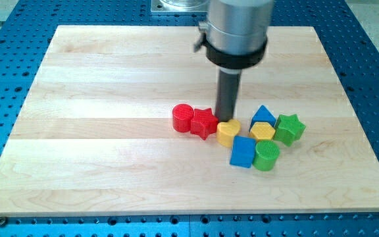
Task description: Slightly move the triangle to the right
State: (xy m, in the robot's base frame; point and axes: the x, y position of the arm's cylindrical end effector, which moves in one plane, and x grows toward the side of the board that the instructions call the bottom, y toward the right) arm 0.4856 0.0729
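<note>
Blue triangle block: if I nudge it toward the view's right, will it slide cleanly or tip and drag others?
The blue triangle block looks low and flat-based, so it probably slides rather than tips. The yellow hexagon block and green star block sit against it, so they likely shift too. My tip stands off its left, beside the yellow heart block.

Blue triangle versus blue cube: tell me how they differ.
The blue triangle lies nearer the view's top; the blue cube nearer the bottom. The triangle's top narrows to a point, while the cube's top is flat and square. The triangle sits right of my tip, across a gap; the cube lies below it, beyond the yellow heart. Both are blue, and both stand next to the yellow hexagon.
</note>
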